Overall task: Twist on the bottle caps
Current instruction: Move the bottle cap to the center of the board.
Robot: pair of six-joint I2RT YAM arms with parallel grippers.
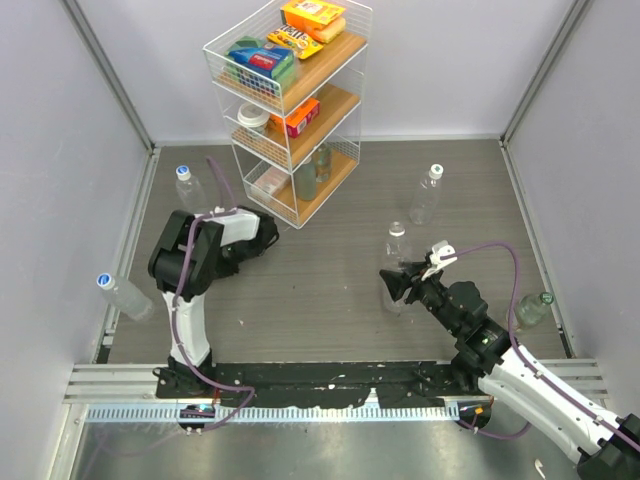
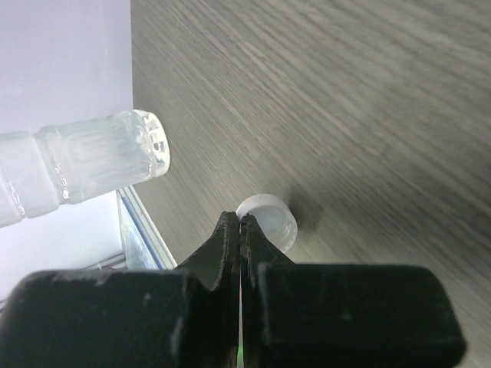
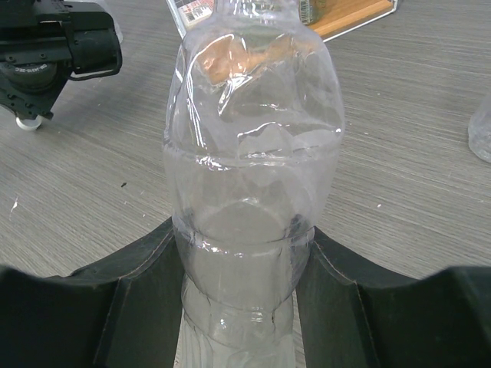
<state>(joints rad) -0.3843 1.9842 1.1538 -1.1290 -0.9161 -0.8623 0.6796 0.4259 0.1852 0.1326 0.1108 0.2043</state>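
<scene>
Print on the bottle point(image 3: 253, 130) is nowhere to be seen: its clear wall shows only creases and glare. The right claw point(image 3: 242, 234) is clamped on its lower body, one black finger point(image 3: 138, 299) pressed to each side, and the bottle stands upright on the table point(image 1: 320, 290), right of centre. The left claw point(image 2: 238, 220) has its fingers pressed together with nothing between them. A white cap point(image 2: 268, 220) lies on the table just beyond the tips; whether it touches them I cannot tell. In the right wrist view the same cap point(image 3: 27, 123) shows under the left claw, well apart from the bottle.

A far bottle point(image 1: 427, 195) with a white cap stands beyond the held one. A corner bottle point(image 1: 187, 185) with a blue cap stands near the left wall, another bottle point(image 1: 125, 297) stands by that wall, and a green-capped bottle point(image 1: 535, 308) sits at the right edge.

The wire rack point(image 1: 290, 100) at the back holds orange, blue and red packs; their writing is too small to read.
</scene>
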